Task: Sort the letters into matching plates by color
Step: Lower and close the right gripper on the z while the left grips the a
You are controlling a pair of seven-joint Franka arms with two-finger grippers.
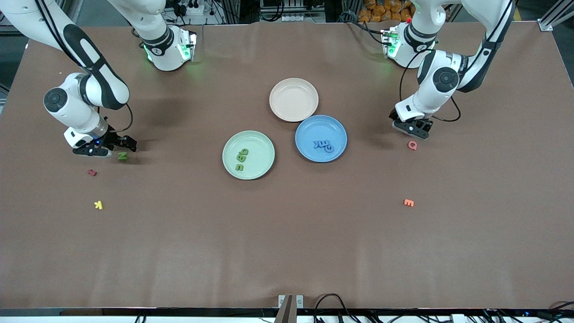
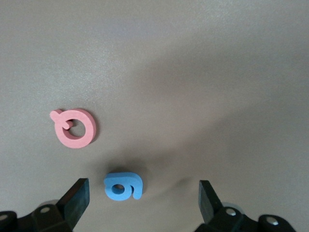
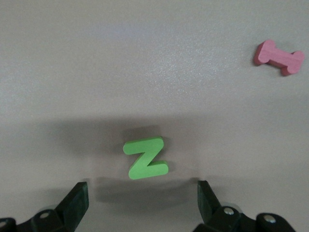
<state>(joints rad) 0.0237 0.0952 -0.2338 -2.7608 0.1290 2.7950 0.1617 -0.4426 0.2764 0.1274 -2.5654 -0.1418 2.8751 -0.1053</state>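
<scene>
Risk near the table's 2 end edges: right gripper [image 1: 117, 144], fingers spread, could nudge the green N [image 1: 122, 156] askew, while left gripper [image 1: 413, 130], equally released over the blue letter [image 2: 123, 185], might snag the pink Q [image 1: 412, 145].

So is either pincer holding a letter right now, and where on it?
No. The left pincer is open over a blue letter; the right pincer is open over a green letter.

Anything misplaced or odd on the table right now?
Nothing damaged or mis-sorted. Green plate holds only green pieces, blue plate only blue. Two stragglers lie flat on the table: a green letter between the open right gripper fingers, a blue piece between the open left gripper fingers.
</scene>
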